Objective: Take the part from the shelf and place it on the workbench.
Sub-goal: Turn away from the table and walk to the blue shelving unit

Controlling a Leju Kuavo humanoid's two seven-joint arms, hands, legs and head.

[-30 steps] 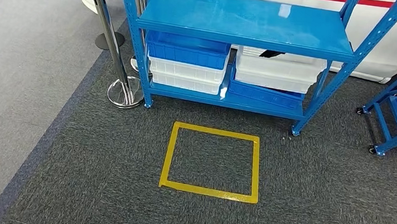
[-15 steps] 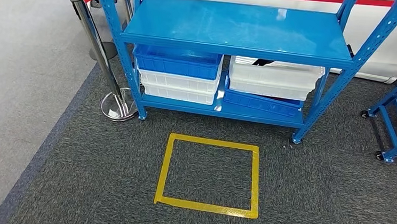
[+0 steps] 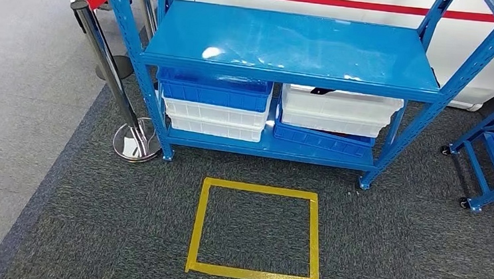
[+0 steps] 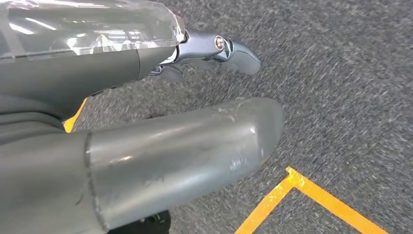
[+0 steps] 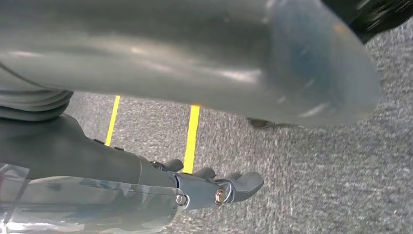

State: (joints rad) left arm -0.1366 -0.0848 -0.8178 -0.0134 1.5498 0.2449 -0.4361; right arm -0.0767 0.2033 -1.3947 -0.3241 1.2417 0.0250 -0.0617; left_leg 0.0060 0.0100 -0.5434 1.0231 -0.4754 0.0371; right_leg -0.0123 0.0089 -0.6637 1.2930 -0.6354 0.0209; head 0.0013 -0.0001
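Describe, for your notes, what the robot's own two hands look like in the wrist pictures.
The left hand has a thick, scuffed grey thumb, darker fingers with a silver screw, and a clear glossy cover. The right hand looks alike: thick grey thumb, dark fingers with silver screws.

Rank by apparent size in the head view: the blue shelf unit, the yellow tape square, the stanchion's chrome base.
1. Blue shelf unit, by far the largest.
2. Yellow tape square on the carpet; it lies nearer the camera, which may flatter it.
3. Stanchion's chrome base, clearly smallest.
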